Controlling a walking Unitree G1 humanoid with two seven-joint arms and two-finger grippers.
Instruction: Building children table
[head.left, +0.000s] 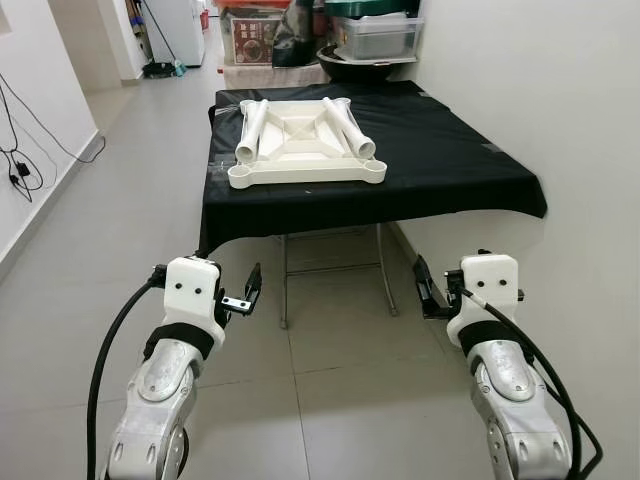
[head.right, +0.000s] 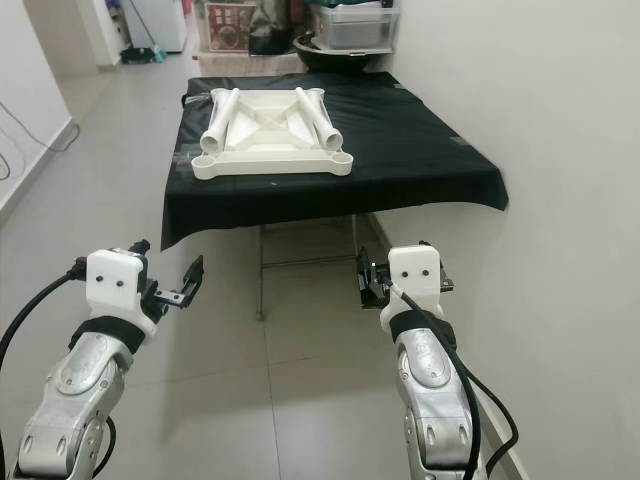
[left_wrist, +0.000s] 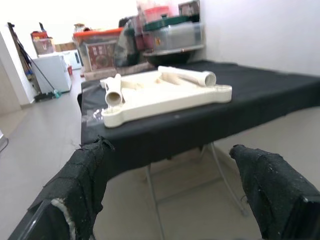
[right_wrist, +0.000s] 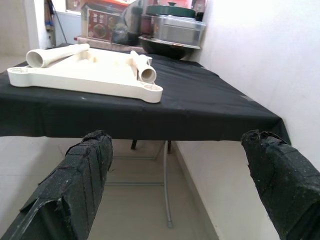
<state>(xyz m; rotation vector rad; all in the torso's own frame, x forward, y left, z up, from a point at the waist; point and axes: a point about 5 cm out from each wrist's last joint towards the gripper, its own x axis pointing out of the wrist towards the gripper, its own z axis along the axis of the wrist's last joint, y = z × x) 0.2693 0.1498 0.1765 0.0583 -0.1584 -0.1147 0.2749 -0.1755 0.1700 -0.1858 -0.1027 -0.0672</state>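
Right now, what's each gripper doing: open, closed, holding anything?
Left gripper: open, empty, short of the table.
Right gripper: open, empty, also short of the table.

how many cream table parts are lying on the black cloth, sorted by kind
upturned tabletop panel: 1
loose leg tubes: 2, the left tube and the right tube, both lying across the panel
total: 3 cream parts, all on the black cloth
both grippers, left gripper and right gripper, hang open short of the table
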